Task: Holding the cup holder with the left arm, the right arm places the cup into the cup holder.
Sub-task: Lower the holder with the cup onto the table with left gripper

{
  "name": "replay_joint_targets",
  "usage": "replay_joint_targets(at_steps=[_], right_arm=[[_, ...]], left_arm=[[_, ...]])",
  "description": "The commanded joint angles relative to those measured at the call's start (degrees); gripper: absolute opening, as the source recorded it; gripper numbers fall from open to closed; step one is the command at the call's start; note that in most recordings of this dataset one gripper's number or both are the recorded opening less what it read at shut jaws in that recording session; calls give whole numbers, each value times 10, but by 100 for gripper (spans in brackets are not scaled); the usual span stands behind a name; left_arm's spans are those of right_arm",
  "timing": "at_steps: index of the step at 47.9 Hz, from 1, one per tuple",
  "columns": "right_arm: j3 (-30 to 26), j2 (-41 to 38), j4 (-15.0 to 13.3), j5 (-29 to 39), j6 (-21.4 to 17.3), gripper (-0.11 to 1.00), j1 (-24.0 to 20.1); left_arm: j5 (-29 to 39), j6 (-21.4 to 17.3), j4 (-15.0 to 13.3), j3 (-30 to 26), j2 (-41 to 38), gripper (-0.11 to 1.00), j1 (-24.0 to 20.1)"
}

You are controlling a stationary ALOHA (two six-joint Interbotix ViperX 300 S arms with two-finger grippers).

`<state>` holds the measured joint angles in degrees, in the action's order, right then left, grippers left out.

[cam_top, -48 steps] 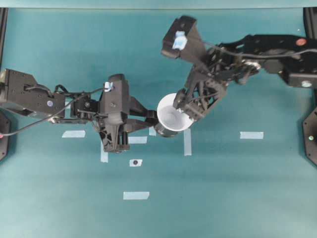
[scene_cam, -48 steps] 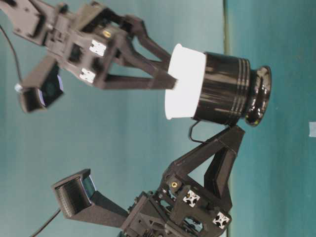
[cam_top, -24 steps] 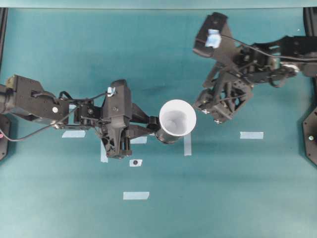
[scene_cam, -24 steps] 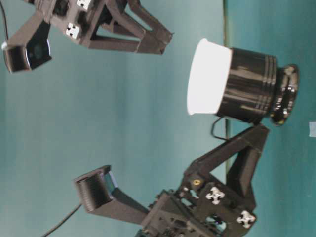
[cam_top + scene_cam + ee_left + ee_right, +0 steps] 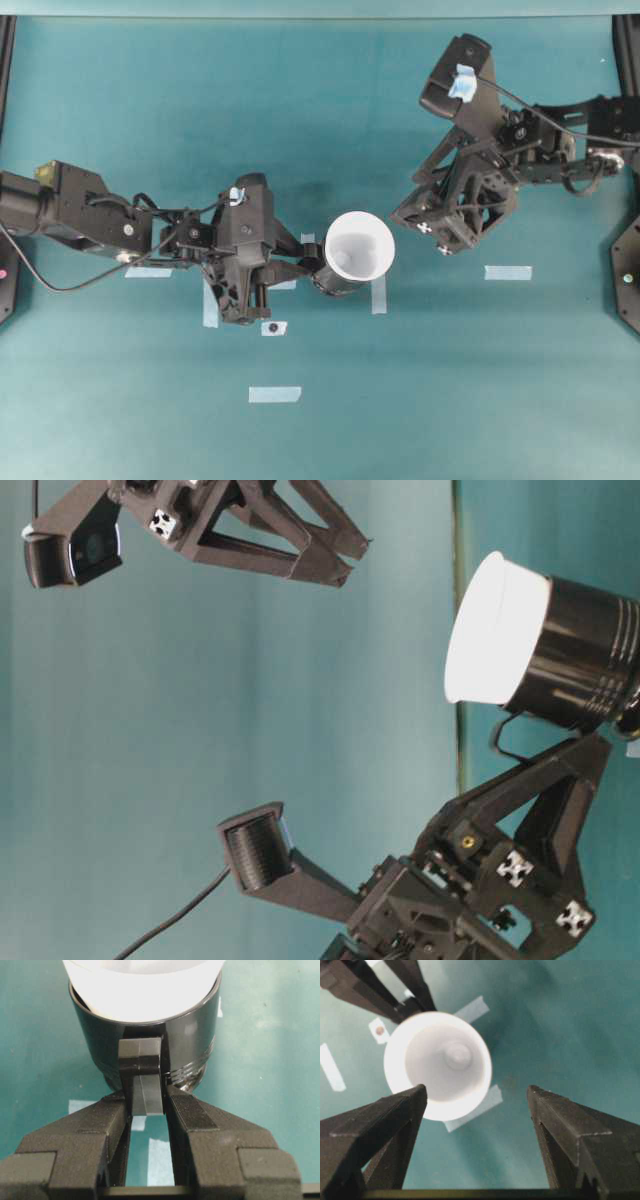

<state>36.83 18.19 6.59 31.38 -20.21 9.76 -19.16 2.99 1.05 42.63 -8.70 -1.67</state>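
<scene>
Cup sits inside the cup holder, seen from overhead near the middle of the teal table, its white rim wide and round with the black holder peeking out at its lower left. Left gripper reaches in from the left and is clamped on the holder's side tab, while the right gripper hangs off to the right, apart from the cup, holding nothing. Pale tape strips lie scattered on the table around them. Over to the table-level view, which is turned on its side: the cup shows as a bright white band sticking out of the glossy black cup holder, the left gripper gripping the holder from beside it, and the right gripper well clear at the top, jaws spread. Now the left wrist view: the two fingers pinch the small black side tab between them, the cup holder right ahead with the cup nested in its mouth. And the right wrist view: the fingers stand wide apart, nothing between them, looking straight down into the cup, with tape strips on the table beneath.
</scene>
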Motion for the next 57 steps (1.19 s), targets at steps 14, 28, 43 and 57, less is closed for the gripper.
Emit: replay_joint_targets(at_steps=[14,28,43,57], right_arm=[[15,24,1,-33,-30,85,-3],[37,22,1,-76,-46,85,-15],[46,19,1,-85,-46,85,-18],[46,14,1,-85,-47,85,-25]], left_arm=[[-7,1,1,-5,-6,26,-4],[55,-1,1,-3,-4,26,-4],[97,-4,1,-23,-5,26,-4],[99,-3,1,-45,-10,26,-6]])
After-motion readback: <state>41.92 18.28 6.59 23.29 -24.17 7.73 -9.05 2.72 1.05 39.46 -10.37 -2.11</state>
